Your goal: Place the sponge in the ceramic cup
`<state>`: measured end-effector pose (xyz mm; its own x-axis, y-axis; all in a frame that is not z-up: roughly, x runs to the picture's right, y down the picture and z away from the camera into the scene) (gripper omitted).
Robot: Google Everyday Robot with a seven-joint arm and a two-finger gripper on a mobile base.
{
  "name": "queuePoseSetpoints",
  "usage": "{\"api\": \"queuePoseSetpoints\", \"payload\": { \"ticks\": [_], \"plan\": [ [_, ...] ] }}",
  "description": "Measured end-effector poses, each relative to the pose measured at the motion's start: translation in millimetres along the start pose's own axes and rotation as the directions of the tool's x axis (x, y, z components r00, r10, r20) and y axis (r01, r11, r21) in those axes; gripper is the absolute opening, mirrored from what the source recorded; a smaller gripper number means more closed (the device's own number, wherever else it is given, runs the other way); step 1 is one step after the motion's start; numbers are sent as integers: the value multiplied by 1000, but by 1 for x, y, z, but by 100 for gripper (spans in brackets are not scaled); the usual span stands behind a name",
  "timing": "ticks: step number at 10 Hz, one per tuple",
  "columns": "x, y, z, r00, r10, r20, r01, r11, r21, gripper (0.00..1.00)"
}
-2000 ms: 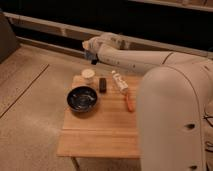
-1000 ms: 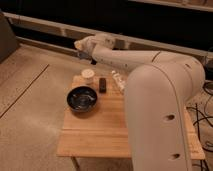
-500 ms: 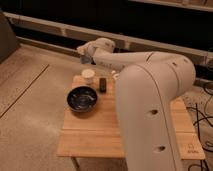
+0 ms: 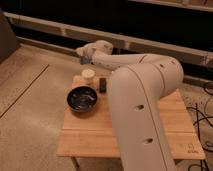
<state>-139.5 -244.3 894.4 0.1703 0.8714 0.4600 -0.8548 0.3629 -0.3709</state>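
While the gripper [image 4: 82, 57] hangs just beyond the cup [image 4: 88, 75] at the far left, clamped on the sponge [image 4: 84, 61], best centre it over the rim — lower, then release.

No readable text; a small dark mark [image 4: 191, 146] on the wooden table's [image 4: 90, 136] near right corner is illegible.
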Motion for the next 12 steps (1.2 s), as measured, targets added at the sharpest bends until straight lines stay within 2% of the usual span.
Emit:
{"api": "queuePoseSetpoints", "payload": {
  "ticks": [3, 8, 12],
  "plan": [
    [18, 12, 6, 1000, 8, -23, -9, 1000, -25, 0],
    [27, 3, 8, 999, -18, -47, 18, 1000, -1, 0],
    [41, -1, 15, 997, 0, -71, 1, 1000, 9, 0]
  ]
}}
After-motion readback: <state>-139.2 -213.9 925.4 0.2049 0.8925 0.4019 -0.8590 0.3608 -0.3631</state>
